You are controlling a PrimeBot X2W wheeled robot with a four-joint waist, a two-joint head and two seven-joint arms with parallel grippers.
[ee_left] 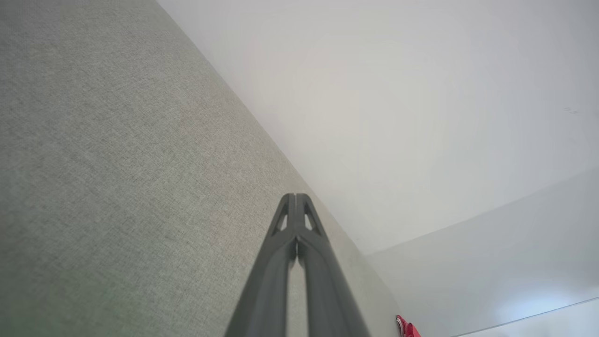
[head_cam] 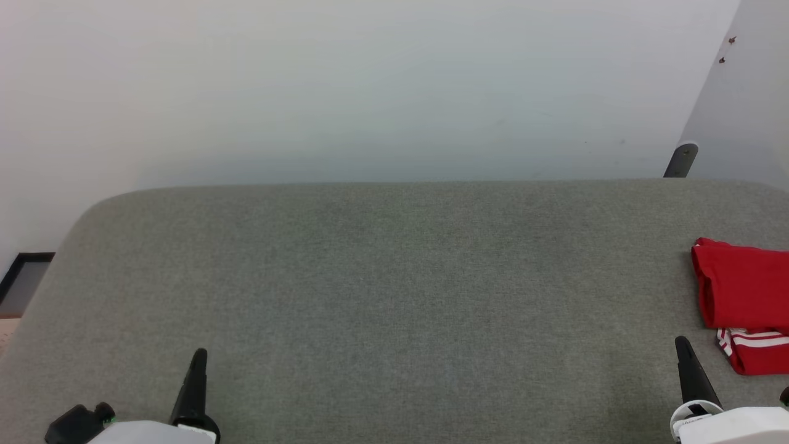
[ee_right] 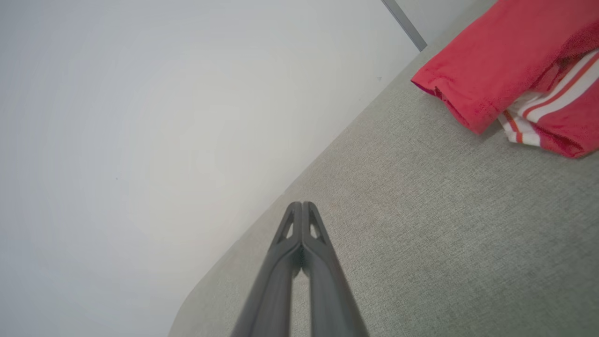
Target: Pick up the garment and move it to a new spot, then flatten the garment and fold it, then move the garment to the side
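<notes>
The folded red garment (head_cam: 743,296) runs off the head view's right edge on the grey surface (head_cam: 394,296), lettering hidden, while the left gripper (ee_left: 295,196) and right gripper (ee_right: 302,204) have fingers pressed together.

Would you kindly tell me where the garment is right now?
In the head view the garment lies folded on the right side of the grey padded surface, just ahead and right of the right gripper, apart from it.

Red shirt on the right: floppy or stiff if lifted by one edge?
Probably floppy: the shirt lies in soft folded layers, so lifting one edge would likely unfold it. Probably light, being thin cloth. It may drag rather than slide: the grey surface looks woven.
</notes>
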